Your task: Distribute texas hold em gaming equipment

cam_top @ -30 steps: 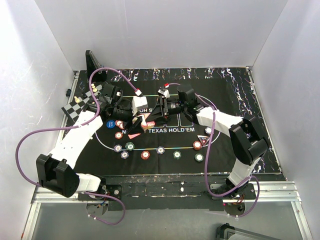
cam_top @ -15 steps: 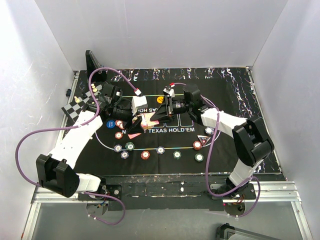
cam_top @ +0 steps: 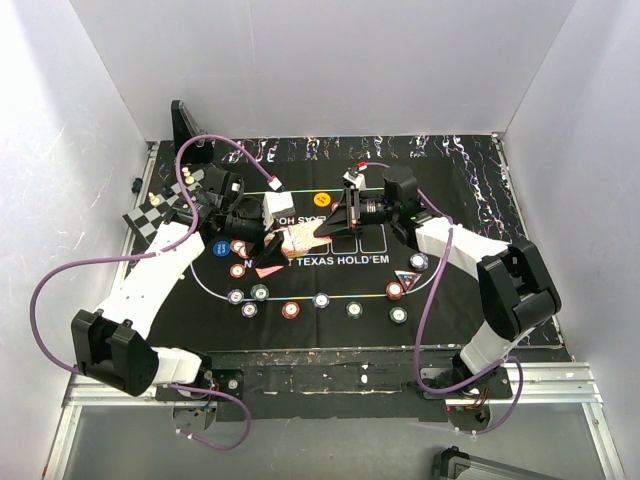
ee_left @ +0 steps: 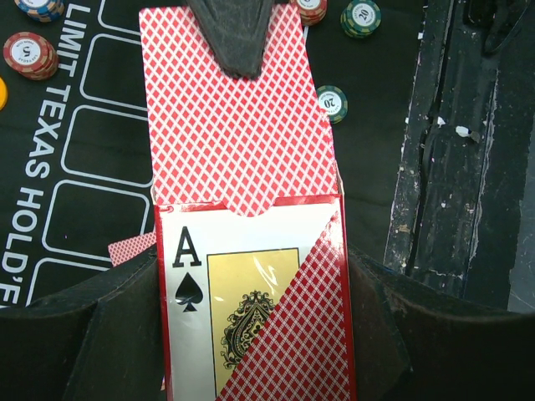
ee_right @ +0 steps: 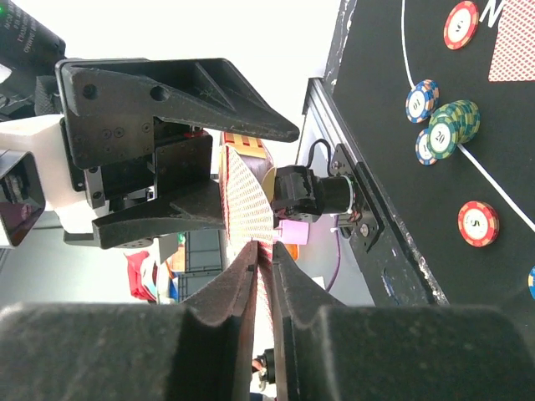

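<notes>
From above, the left gripper (cam_top: 282, 243) is pressed tight on a card box (cam_top: 296, 240), held over the middle of the black poker mat (cam_top: 450, 200). The right gripper (cam_top: 322, 228) comes from the other side, with its tip right at the box. Poker chips (cam_top: 321, 300) sit in a curved row near the mat's near edge. An orange button (cam_top: 320, 199) lies closer to the far edge. A chessboard (cam_top: 148, 212) sits off the mat's left edge. The left wrist view shows a red-backed playing card (ee_left: 234, 142) sticking halfway out of the box, with a dark fingertip on its far end. In the right wrist view, the right fingers (ee_right: 242, 292) pinch that thin card by its edge.
</notes>
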